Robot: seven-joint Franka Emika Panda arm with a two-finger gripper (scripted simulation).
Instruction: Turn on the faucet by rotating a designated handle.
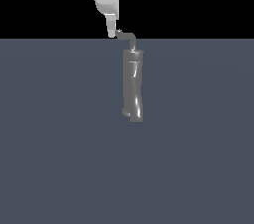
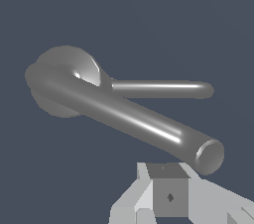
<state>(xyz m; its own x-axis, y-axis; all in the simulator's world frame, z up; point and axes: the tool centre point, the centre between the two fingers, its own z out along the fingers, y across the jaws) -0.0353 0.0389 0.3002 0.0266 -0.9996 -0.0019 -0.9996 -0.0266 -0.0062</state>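
The faucet stands upright near the centre of the exterior view, slightly above the middle of the frame, on a flat blue-grey surface. It is a tall, narrow, glossy grey column with a slightly wavy body and a small foot at its lower end.

The handle is a thin grey rod rising from the top of the column. It bends over toward the exterior view's left and ends in a small upturned tip, which lies at the line where the surface meets the black background.

The arm enters from the top edge of the exterior view, left of centre. The gripper points straight down. Its white tip sits just beside the handle's upturned tip, on the exterior view's left of it; whether the two touch cannot be told at this resolution.

In the wrist view the handle appears as a thick glossy rod running diagonally from the upper left toward the lower right of the frame, ending in a flat round face. A slimmer rod runs horizontally behind it. The pale grey gripper body occupies the lower centre of the frame, directly under the rod's round end.

Finger spacing: cannot be determined. Neither view shows two separate fingertips or a gap between them.
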